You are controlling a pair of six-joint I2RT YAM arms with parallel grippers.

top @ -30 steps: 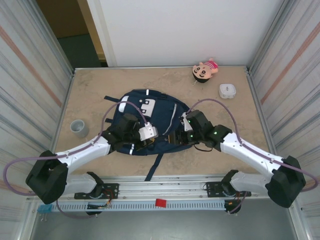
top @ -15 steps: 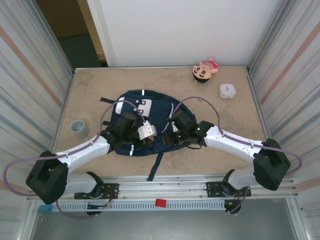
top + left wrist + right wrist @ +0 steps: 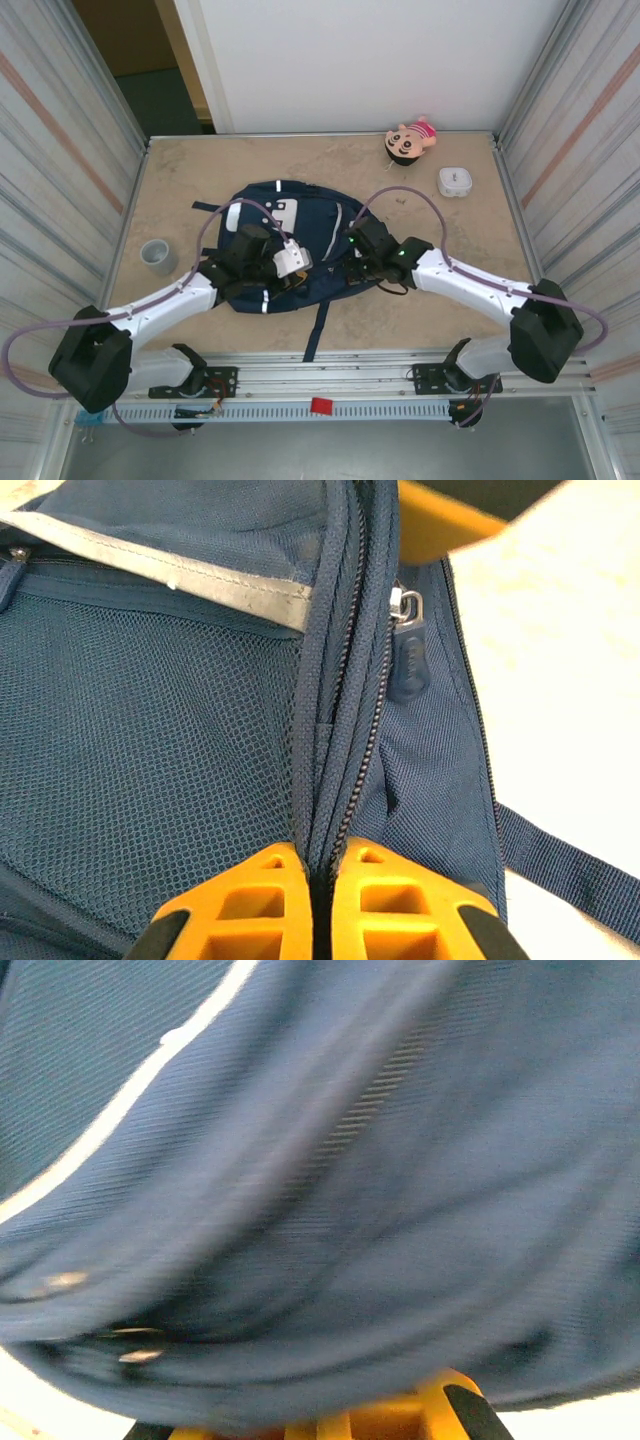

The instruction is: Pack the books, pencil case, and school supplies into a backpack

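Note:
The navy backpack (image 3: 275, 215) lies flat mid-table with its white patches facing up. My left gripper (image 3: 302, 277) sits on its near edge; in the left wrist view it (image 3: 322, 880) is shut on the backpack's (image 3: 150, 730) zipper seam, and the zipper pull (image 3: 408, 655) hangs free just beyond. My right gripper (image 3: 352, 268) presses into the bag's right side. Blurred navy fabric (image 3: 350, 1160) drapes over the right fingers (image 3: 440, 1410), hiding their tips. The book, pencil case and small supplies are out of view.
A pink plush doll (image 3: 410, 140) and a white rounded box (image 3: 455, 182) sit at the back right. A grey cup (image 3: 157, 256) stands at the left. A backpack strap (image 3: 318, 325) trails toward the near table edge (image 3: 320, 352).
My right gripper has closed at the bag's right side. The backpack has shifted and turned slightly to the left, with my left gripper staying on its seam.

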